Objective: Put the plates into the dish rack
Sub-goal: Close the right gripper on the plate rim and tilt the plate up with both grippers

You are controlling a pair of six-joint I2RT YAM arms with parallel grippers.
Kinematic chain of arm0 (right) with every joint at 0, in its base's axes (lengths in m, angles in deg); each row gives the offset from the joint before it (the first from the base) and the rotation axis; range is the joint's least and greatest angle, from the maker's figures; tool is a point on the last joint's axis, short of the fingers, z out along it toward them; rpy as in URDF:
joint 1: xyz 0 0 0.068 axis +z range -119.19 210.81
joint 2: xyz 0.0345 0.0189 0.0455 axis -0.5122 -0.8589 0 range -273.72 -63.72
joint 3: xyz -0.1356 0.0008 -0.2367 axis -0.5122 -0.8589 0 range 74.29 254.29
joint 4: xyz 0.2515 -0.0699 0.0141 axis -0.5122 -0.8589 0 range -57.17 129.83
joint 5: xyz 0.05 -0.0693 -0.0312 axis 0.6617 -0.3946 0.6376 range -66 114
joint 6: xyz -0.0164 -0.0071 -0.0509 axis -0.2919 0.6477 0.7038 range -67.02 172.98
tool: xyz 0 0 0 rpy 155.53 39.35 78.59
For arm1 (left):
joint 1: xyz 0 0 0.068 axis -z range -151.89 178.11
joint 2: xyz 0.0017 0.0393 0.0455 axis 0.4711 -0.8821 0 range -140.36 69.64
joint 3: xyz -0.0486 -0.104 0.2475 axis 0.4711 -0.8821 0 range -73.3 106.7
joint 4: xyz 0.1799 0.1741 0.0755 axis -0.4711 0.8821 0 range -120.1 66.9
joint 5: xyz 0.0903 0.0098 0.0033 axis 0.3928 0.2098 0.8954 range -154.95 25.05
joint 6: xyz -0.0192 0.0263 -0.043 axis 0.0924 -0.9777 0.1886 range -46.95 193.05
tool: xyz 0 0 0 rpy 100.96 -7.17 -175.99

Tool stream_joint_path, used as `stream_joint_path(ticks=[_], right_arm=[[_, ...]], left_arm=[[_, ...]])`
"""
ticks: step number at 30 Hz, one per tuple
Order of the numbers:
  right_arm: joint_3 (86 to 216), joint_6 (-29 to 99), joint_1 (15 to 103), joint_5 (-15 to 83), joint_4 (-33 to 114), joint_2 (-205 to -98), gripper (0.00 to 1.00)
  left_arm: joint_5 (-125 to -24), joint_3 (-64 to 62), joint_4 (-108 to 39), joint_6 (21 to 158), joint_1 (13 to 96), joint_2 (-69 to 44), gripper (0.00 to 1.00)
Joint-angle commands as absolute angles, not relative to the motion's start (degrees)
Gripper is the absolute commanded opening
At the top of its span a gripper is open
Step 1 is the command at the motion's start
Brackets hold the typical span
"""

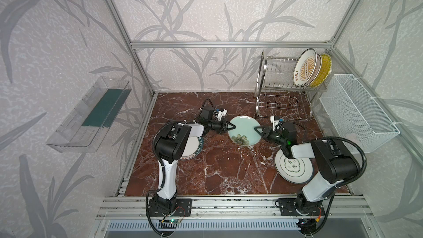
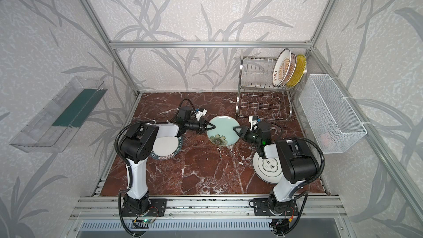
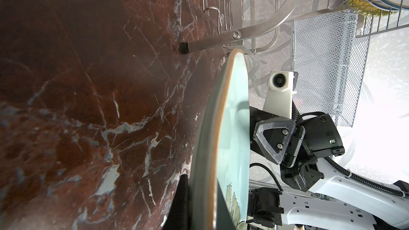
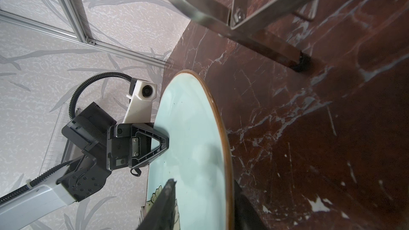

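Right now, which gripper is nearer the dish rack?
Right. The right gripper is at the pale green plate's rim, just in front of the dish rack; the left gripper grips the opposite rim, farther away.

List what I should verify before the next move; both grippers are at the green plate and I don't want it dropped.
1. The left gripper is clamped on the rim of the green plate: ok.
2. The right gripper grips the opposite rim: not ok; its jaws stand apart around it.
3. Plate lifted off the table: ok.
4. Free slots in the upper tier of the dish rack: ok, empty prongs beside the three standing plates.
5. The teal-rimmed plate and cloud-emblem plate lie off the route to the rack: ok.
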State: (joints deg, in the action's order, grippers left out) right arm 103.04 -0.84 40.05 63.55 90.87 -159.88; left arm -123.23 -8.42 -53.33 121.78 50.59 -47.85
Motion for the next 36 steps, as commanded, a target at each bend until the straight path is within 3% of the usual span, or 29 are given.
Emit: stream_joint_path(ticks=[1, 14, 28, 36], right_arm=[[103.67, 0.97, 40.74, 65.37, 91.00, -157.09, 0.40], [103.47, 5.18, 40.67, 60.25, 79.77, -151.70, 0.49], [103.44, 3.14, 40.65, 60.51, 81.84, -152.86, 0.53], [103.85, -1.84, 40.65, 63.61, 91.36, -156.07, 0.53]], left_arm=[[-125.37, -8.38, -59.68, 123.71, 51.28, -43.23, 0.00], [-124.88, -9.31, -63.87, 125.88, 51.25, -42.24, 0.00], [-125.64, -10.20, -65.78, 126.49, 51.26, -40.70, 0.00], [-126.33, -10.62, -69.82, 129.00, 51.48, -40.99, 0.00]])
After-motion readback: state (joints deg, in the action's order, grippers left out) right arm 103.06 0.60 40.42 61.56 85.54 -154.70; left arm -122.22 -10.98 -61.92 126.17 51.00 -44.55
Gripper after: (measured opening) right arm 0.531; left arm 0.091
